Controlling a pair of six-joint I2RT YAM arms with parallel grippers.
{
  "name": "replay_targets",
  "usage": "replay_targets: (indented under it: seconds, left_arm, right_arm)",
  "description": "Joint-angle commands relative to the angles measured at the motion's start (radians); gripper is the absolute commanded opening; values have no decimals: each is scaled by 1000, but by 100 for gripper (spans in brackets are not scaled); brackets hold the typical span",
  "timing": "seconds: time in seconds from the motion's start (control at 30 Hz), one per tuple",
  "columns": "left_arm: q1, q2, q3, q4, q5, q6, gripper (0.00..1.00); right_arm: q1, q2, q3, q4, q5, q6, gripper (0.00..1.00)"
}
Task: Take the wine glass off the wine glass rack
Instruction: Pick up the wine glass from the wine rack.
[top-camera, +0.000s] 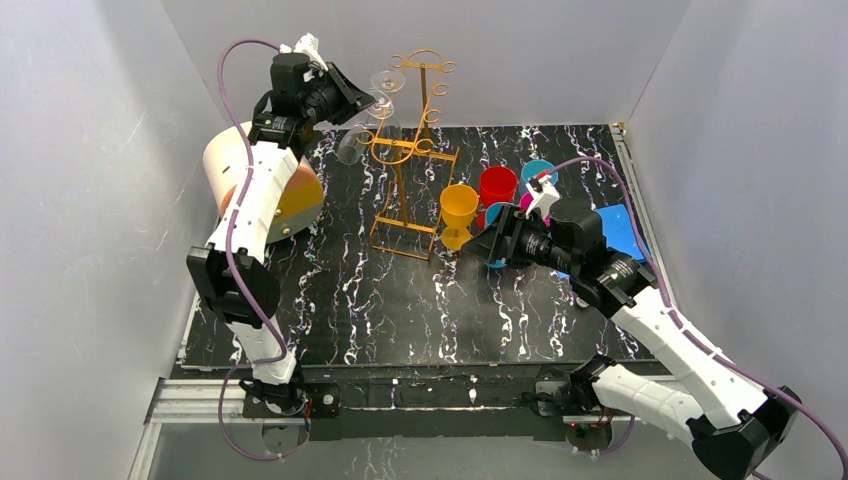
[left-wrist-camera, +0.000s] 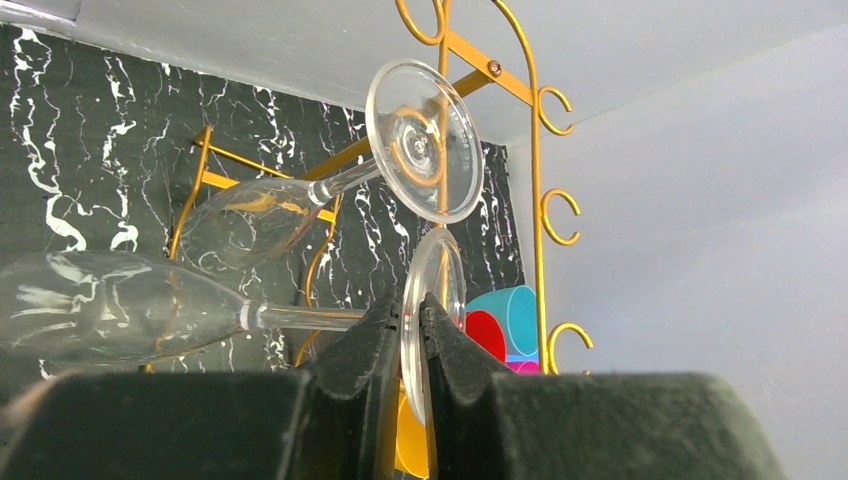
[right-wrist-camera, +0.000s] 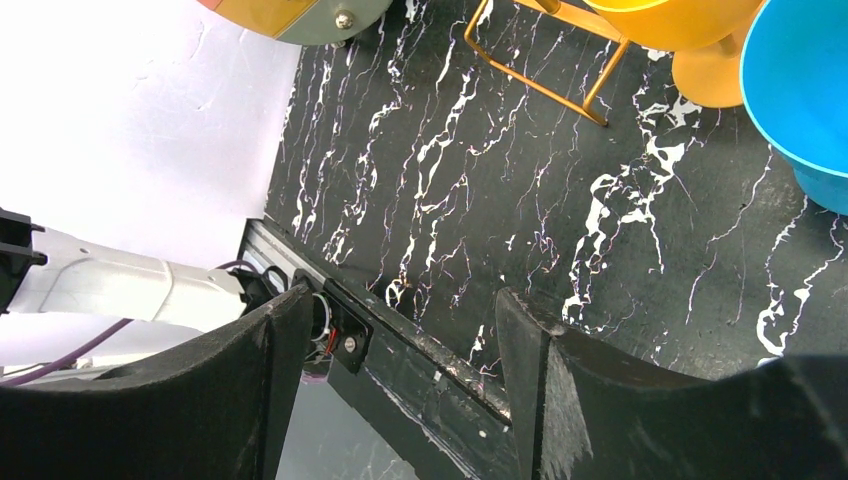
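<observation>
Just right of centre in the top view: right gripper (top-camera: 478, 245), jaws spread wide on nothing, low over the black marbled table (top-camera: 400, 310). From its wrist camera, nothing but tabletop and its near edge in the gap. Just beyond, a cluster of cups: yellow cup (top-camera: 459, 210), red cup (top-camera: 497, 185), blue cup (top-camera: 535, 168). At middle left, a cream-and-orange cylindrical box (top-camera: 222, 155), partly hidden by the left arm. Past the centre, the wine glass rack (top-camera: 415, 150), upright, golden wire, rectangular base on the table beside the yellow cup. Upper left of centre: left gripper (top-camera: 362, 100) high at the rack's top, jaws closed tight on the foot of the wine glass (left-wrist-camera: 110, 310). In the left wrist view, foot disc edge-on, pinched between the fingers (left-wrist-camera: 365, 345); stem and bowl stretched sideways toward the left edge, roughly level. Above it, a second glass (left-wrist-camera: 425, 140), tilted, foot against the rack's wires. Held glass among the rack's upper wires; hung there or already clear, impossible to tell.
</observation>
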Motion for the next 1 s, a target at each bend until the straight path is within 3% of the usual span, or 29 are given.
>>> replay_targets:
  seconds: [0.0, 0.3, 0.67, 0.97]
  left_arm:
    - [14, -15, 67, -19, -14, -22, 0]
    - [18, -24, 68, -15, -55, -14, 0]
    - [71, -53, -18, 226, 102, -269, 0]
    - [77, -58, 19, 134, 67, -217, 0]
  right_arm:
    - [-3, -14, 14, 17, 10, 12, 75]
    - [-3, -11, 14, 7, 13, 16, 75]
    - [-2, -18, 17, -6, 22, 16, 75]
    - [-2, -31, 12, -5, 32, 16, 76]
